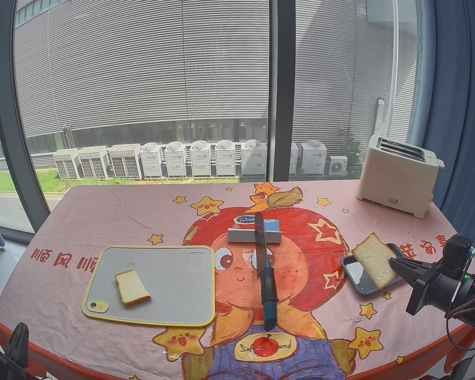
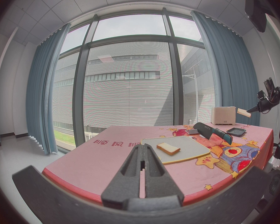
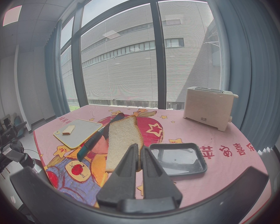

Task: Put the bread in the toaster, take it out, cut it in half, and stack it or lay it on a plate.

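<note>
Two pieces of bread are out. A full slice (image 1: pixel 373 258) is held up by the right claw (image 1: pixel 396 263), and a smaller piece (image 1: pixel 132 287) lies flat on the cutting board (image 1: pixel 179 270). There is one toaster (image 1: pixel 398 174), one knife (image 1: pixel 264 270) and one dark plate (image 1: pixel 357 281).

The toaster stands at the far right corner of the table (image 1: pixel 89 222), its slots up, well apart from the slice. The knife lies mid-table between board and plate, its blade propped on a small white block (image 1: pixel 241 235).

The right arm comes in low from the right edge. Its claw is clenched on one edge of the slice, holding it just above the plate. The left claw (image 2: pixel 142 150) hangs off the near left corner, pressed together on nothing.
</note>
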Controlling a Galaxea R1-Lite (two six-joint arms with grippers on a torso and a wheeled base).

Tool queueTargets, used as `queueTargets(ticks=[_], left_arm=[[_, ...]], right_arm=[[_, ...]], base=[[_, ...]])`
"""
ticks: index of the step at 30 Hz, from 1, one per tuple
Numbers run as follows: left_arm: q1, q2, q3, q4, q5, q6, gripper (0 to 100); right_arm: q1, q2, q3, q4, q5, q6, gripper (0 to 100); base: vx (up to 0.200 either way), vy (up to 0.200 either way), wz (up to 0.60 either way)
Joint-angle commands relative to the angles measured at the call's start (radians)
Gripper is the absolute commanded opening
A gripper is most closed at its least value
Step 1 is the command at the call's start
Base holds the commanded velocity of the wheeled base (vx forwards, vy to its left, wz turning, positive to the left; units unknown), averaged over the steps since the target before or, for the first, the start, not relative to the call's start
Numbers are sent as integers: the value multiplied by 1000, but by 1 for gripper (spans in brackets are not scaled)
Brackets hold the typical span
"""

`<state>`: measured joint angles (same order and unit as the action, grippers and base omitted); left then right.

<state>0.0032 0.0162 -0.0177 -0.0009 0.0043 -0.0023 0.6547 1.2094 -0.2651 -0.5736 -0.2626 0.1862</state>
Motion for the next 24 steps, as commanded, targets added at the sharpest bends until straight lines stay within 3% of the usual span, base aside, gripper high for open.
queueTargets(ticks=[1,18,24], left_arm=[[0,-16,18,-1,0,-2,0],[0,-16,18,-1,-1,-4,0],[0,-16,18,-1,-1,-4,0]], right_arm=[[2,2,0,1,0,-1,0],[-7,85,-8,-8,2,10,0],[-50,154,-9,-8,6,49,0]], base=[[0,0,0],[0,0,0],[0,0,0]])
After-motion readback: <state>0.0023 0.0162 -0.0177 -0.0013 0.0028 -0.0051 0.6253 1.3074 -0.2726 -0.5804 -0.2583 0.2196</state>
